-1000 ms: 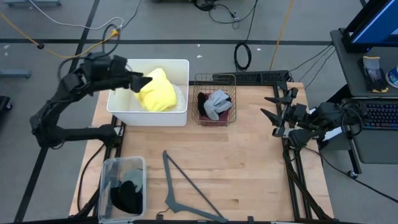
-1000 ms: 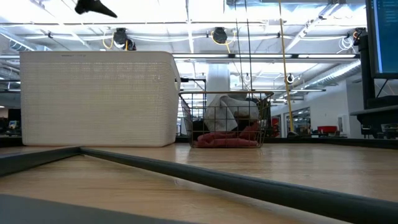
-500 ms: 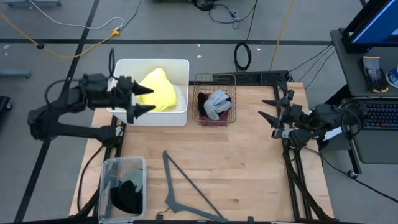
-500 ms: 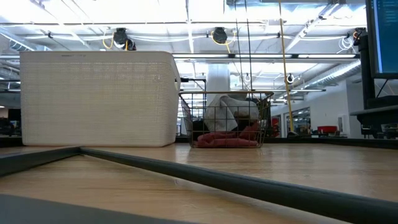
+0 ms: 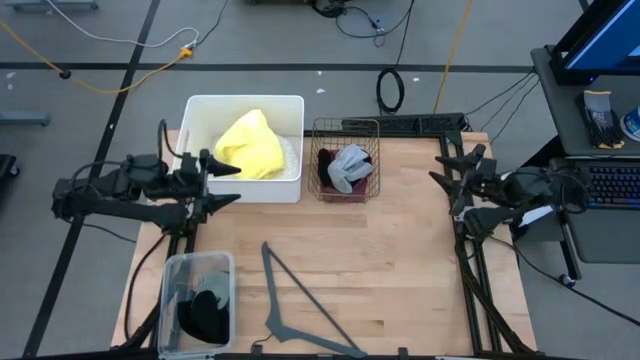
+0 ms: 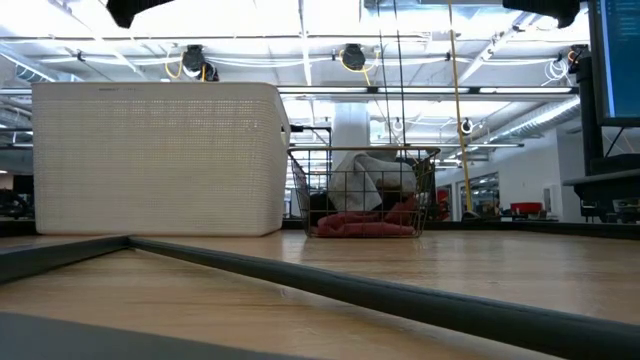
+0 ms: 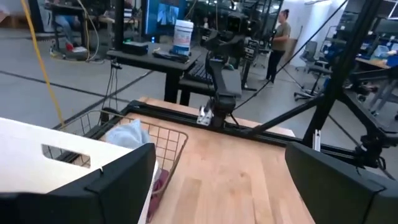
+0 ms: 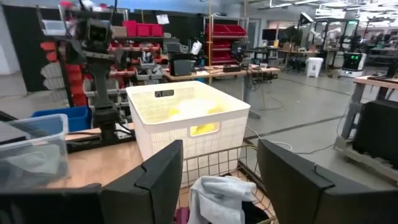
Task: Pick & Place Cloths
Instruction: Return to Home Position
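Note:
The yellow cloth (image 5: pixel 250 145) lies heaped in the white basket (image 5: pixel 195 115) on top of a white cloth (image 5: pixel 291 152). The grey-blue cloth (image 5: pixel 351 164) and the maroon cloth (image 5: pixel 325 166) sit in the wire basket (image 5: pixel 346 125). The black cloth (image 5: pixel 206 314) lies in the clear bin (image 5: pixel 170 300), with a pale green one (image 5: pixel 198 276) beside it. My left gripper (image 5: pixel 224 184) is open, level, off the white basket's near left corner. My right gripper (image 5: pixel 442 169) is open at the table's right edge, pointing at the wire basket (image 8: pixel 249 155).
A thin grey hanger (image 5: pixel 290 305) lies flat on the wood near the table's near edge. The white basket (image 6: pixel 155 160) and the wire basket (image 6: pixel 365 190) stand side by side at the far edge. Bare wood (image 5: pixel 400 260) spans the middle and right. People stand in the room beyond.
My left gripper has drawn back from over the yellow cloth in the white basket, toward the table's near edge, and has come down beside the basket's near left corner. The yellow cloth has stayed heaped in the basket.

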You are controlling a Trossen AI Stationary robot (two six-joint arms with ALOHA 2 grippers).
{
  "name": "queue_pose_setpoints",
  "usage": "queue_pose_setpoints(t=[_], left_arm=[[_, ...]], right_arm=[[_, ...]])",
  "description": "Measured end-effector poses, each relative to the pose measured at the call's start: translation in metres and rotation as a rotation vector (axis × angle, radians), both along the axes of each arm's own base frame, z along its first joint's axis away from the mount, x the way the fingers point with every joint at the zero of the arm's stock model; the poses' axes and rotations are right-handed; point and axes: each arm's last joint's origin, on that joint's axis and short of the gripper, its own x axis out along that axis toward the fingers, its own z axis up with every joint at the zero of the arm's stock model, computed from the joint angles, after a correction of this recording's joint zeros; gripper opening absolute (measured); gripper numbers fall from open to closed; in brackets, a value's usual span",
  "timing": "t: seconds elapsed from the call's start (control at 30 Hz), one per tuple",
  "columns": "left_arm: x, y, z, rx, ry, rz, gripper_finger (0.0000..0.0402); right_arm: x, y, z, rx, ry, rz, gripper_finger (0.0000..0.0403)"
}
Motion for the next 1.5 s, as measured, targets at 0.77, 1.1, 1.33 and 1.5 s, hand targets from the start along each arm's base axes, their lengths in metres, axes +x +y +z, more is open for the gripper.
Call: queue_pose_setpoints(t=[0.77, 1.1, 1.33, 1.5], left_arm=[[-0.011, -0.020, -0.098, 0.006, -0.172, -0.205, 0.0363], [-0.008, -0.024, -0.132, -0.006, -0.203, -0.207, 0.0363], [-0.007, -0.025, -0.140, 0.002, -0.187, -0.200, 0.0363], [-0.006, -0.024, -0.147, -0.007, -0.168, -0.158, 0.0363]], right_arm=[[-0.018, -0.003, -0.037, 0.078, 0.058, 0.100, 0.0199], [-0.026, -0.006, -0.064, 0.116, 0.014, 0.101, 0.0199], [-0.020, -0.004, -0.084, 0.144, 0.028, 0.095, 0.0199], [-0.006, 0.001, -0.109, 0.211, 0.026, 0.121, 0.0199]])
